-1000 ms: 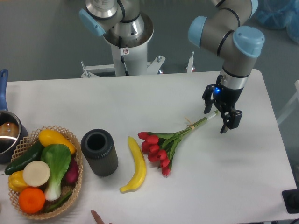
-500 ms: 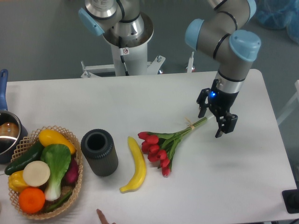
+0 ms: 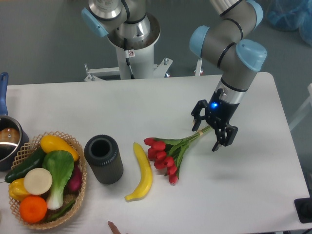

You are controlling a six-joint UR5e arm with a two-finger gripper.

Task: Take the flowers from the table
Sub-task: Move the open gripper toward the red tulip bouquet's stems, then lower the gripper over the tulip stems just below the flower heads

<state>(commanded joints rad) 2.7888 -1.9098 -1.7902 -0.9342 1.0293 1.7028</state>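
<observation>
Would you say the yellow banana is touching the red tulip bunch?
Apart: the fixed camera shows bare white table between the banana and the tulips.

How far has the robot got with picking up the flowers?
Done: the gripper has come over the stem end of the flowers, with its jaws open, still well above the stems. In hand: nothing yet, since the flowers lie flat on the table beside the banana. Left: go down to the stems, close on them and lift.

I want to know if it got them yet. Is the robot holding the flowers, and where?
Not yet. The gripper is open, still well above the stems of the tulips, which lie on the table. Nothing is held.
</observation>
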